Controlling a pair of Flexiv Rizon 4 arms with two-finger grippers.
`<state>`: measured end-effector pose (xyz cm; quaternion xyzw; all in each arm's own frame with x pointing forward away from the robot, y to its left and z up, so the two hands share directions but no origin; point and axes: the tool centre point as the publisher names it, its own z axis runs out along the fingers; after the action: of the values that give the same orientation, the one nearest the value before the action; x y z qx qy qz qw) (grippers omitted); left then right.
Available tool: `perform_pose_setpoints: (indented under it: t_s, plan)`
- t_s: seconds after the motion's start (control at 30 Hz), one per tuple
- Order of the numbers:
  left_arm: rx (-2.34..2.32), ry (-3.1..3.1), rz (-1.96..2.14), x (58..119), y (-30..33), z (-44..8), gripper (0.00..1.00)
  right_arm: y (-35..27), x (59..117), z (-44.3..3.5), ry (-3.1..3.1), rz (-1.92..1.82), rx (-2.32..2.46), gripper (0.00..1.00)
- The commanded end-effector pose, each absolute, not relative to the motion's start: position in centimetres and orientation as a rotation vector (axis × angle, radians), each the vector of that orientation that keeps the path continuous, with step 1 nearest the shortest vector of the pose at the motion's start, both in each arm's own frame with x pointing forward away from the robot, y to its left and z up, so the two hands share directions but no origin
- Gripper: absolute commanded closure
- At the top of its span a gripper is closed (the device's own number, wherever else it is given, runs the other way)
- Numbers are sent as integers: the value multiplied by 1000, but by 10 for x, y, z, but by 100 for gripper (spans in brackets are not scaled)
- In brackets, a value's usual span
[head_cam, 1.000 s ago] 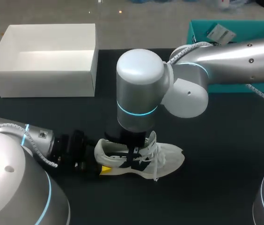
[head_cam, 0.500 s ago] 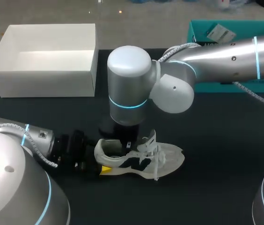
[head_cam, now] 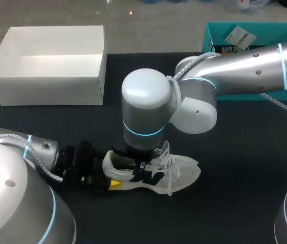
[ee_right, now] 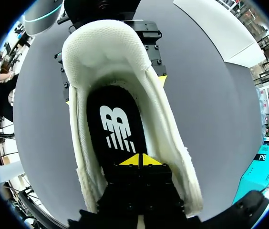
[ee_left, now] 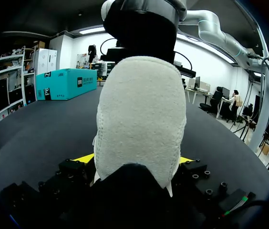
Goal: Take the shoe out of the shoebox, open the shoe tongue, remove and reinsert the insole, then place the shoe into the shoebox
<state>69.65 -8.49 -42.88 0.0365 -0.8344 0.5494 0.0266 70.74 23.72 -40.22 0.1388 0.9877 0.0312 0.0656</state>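
The right claw [ee_right: 140, 160] is down inside the mouth of the shoe [head_cam: 184, 170], entering from above. Its yellow tips are drawn together with no gap and rest on the black insole [ee_right: 118, 119]; I cannot tell whether they pinch any of it. The insole's long axis runs away from this claw toward the heel. The left claw [ee_left: 134, 160] clasps the heel from both sides. The shoe sits on its sole around the middle of the tabletop [head_cam: 235, 152], heel toward my left arm and toe toward my right. Lifting the insole looks like the right arm's job, with the left bracing. The white shoebox [head_cam: 52, 89] stands well apart in the far left corner
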Motion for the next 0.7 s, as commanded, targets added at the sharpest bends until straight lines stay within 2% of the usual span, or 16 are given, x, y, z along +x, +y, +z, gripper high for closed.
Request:
perform_pose_setpoints:
  t_s: [0.03, 0.2, 0.23, 0.27, 0.5, 0.6, 0.7]
  plan:
    - [115, -2581, 1693, 696, -85, -431, 100, 232, 708, -395, 2969, 79, 399, 100]
    - [115, -2581, 1693, 696, -85, -431, 100, 237, 709, -396, 2975, 102, 388, 100]
    - [115, -2581, 1693, 696, -85, -431, 100, 237, 709, -398, 2975, 107, 387, 96]
    - [115, -2581, 1693, 696, -85, -431, 100, 238, 709, -399, 2977, 106, 388, 76]
    - [115, -2581, 1693, 696, -85, -431, 100, 236, 704, -407, 2988, 110, 402, 76]
    - [115, -2581, 1693, 696, -85, -431, 100, 235, 705, -410, 2990, 109, 409, 71]
    - [115, -2581, 1693, 696, -85, -431, 100, 235, 707, -410, 2984, 119, 418, 62]
